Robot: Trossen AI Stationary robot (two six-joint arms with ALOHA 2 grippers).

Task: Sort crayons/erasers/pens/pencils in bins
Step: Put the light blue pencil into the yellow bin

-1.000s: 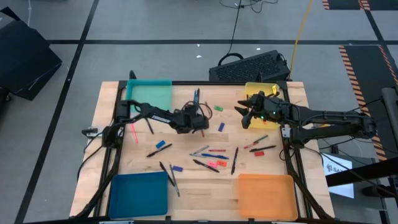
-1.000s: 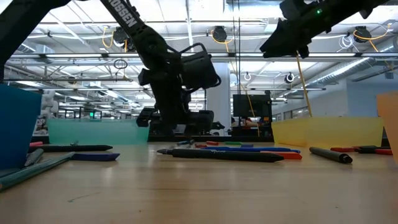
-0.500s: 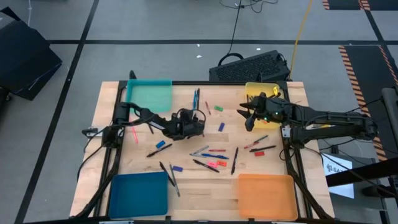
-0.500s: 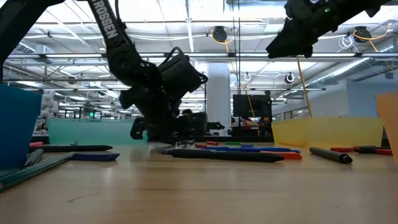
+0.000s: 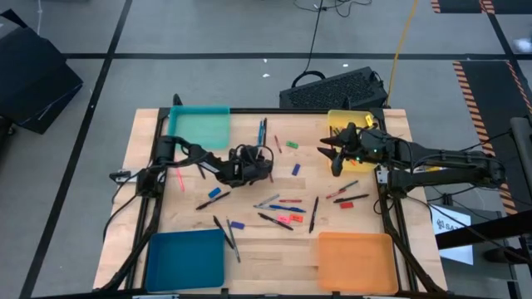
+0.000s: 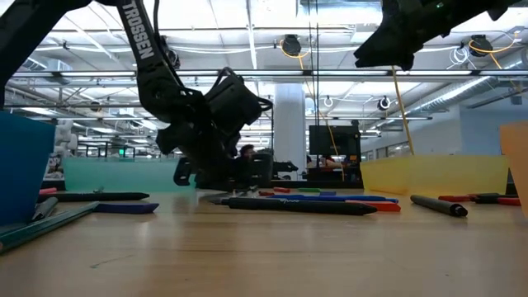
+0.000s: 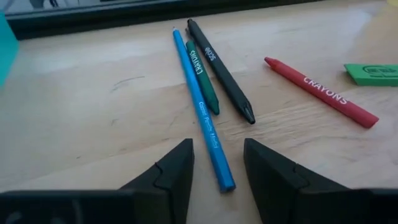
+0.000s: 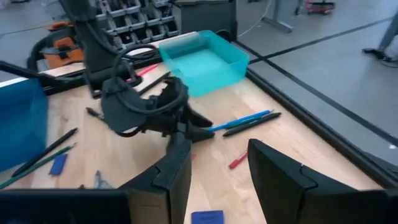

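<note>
My left gripper [image 7: 217, 177] is low over the table's middle, open, its fingers on either side of the near end of a long thin blue stick [image 7: 202, 106] and clear of it. Beside that stick lie a green crayon [image 7: 203, 79] and a black pen [image 7: 222, 73], with a red crayon [image 7: 320, 93] and a green eraser [image 7: 373, 73] further off. My right gripper [image 8: 227, 171] hangs open above the table near the yellow bin [image 5: 349, 123], holding nothing. The teal bin [image 5: 199, 126], dark blue bin [image 5: 184, 257] and orange bin [image 5: 355, 262] stand at the other corners.
Several pens, pencils, crayons and small erasers lie scattered over the table's middle [image 5: 283, 212], between the two arms and toward the near bins. A pink stick [image 5: 179, 176] lies by the left arm's base. A black case [image 5: 332, 87] sits beyond the far edge.
My left gripper has come down toward the table and tipped from pointing steeply down to a flatter slant, drawing back a little toward the table's left edge. My right gripper has drifted slightly toward the right edge. The sticks have stayed where they were.
</note>
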